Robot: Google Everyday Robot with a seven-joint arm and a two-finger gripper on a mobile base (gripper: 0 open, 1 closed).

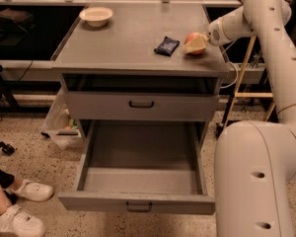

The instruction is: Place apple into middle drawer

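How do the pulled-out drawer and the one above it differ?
The middle drawer is pulled out, showing its tray; the upper drawer shows only its front panel. The middle drawer sits lower. Both are grey with dark handles. The gripper is at the apple on top.

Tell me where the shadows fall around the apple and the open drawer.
Camera view: the apple, at the gripper on the cabinet top, is darker underneath, with a little shadow below it; the middle drawer is shaded along its back, under the drawer above; no glare.
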